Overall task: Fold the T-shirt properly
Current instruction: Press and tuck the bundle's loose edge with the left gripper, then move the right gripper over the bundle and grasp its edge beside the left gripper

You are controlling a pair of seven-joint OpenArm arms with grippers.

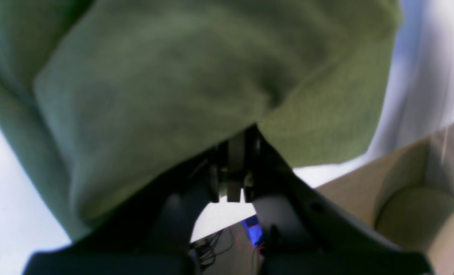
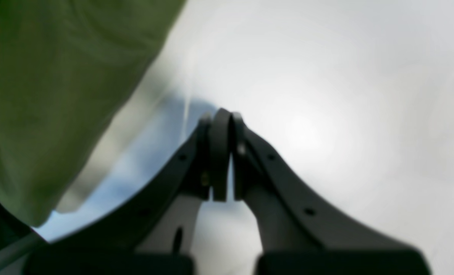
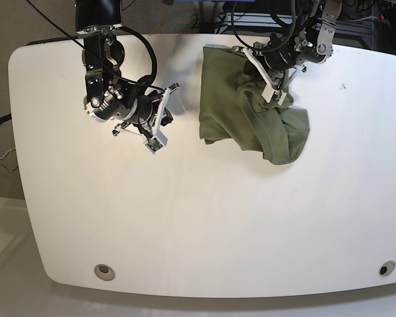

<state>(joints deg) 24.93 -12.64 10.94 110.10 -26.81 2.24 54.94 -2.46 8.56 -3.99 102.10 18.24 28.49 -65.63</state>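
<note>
Fold barely begun, by the look of it.

Worktop (image 3: 204, 224): white, rounded, bare over most of its near half. T-shirt (image 3: 251, 112) at the far middle of that worktop, bunched rather than spread: one flatter panel toward the far edge, a rumpled lobe sagging toward the near right. No clean crease, no squared outline, sleeves and neck not told apart. Left to do, judging from this: flatten or lift out the cloth, bring the sides in, fold the length over.

Left pincer (image 3: 277, 89) on the T-shirt's upper right part, pressed together on a gather of the cloth; in the left wrist view green fabric (image 1: 196, 88) draped right over the closed tips (image 1: 236, 152), so pinching the T-shirt, with the exact bite buried under the folds.

Right pincer (image 3: 160, 125) well apart from the T-shirt, off to its left over bare worktop, pressed together and holding nothing; in the right wrist view tips (image 2: 221, 126) meeting against plain white, cloth (image 2: 58, 95) only at the frame's left edge.

Hard to make out: both wrist views blurred; which part of the shirt is gripped, hem or shoulder, cannot be told; underside layers hidden; brown box-like shape (image 1: 414, 191) at the left wrist view's right edge unclear.
</note>
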